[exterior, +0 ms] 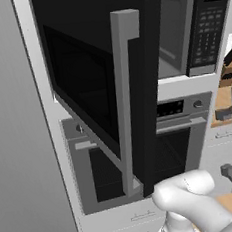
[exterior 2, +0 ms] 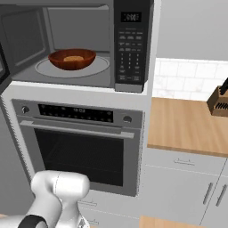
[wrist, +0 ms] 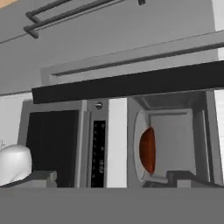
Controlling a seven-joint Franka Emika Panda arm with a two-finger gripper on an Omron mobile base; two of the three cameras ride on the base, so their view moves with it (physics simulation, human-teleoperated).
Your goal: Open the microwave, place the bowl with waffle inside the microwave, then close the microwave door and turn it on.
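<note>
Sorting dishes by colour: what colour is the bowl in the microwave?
Dark reddish-brown bowl, best in the right base view.

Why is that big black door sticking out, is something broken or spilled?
Nothing looks broken or spilled. The microwave door just stands swung open, and the bowl with waffle sits upright on the round plate inside the microwave. The oven below is shut.

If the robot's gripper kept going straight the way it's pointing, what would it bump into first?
Probably the oven's control strip and the white cabinet face beside it. The open gripper looks at them in the hand view, rolled sideways. The microwave cavity with the bowl with waffle lies off to one side. Depth is unclear.
</note>
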